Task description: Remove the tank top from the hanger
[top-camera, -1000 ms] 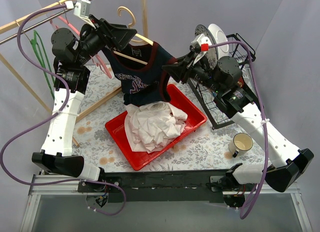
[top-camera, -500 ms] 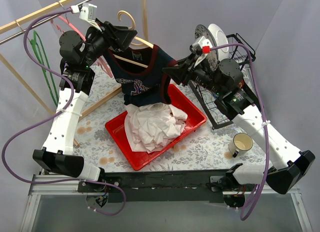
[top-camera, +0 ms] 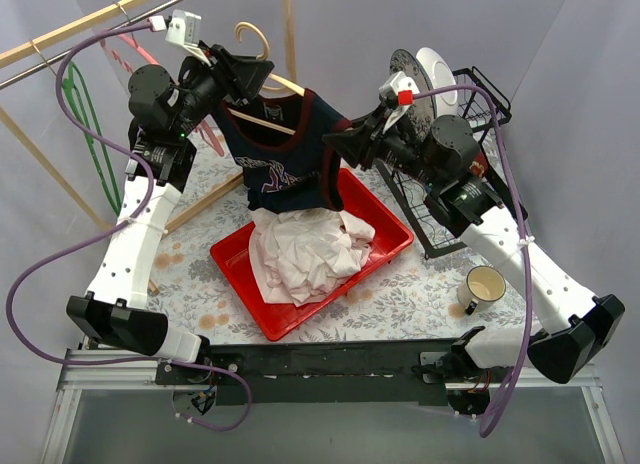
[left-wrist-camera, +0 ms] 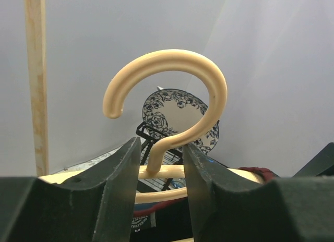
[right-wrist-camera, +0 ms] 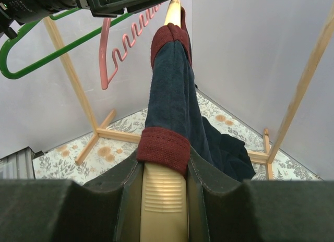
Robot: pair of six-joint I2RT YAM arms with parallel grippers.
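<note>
Left fingers pinch the hanger neck; right fingers clamp its arm tip. Peel the tank top strap toward 4 o'clock, seen from above.

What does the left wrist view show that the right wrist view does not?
Left wrist only: the hook, its neck gripped by the left gripper, and a patterned plate behind. Right wrist only: the green hanger, the pink hanger, and the right gripper closed on the strap-draped arm end. Both: the cream hanger and the tank top.
</note>
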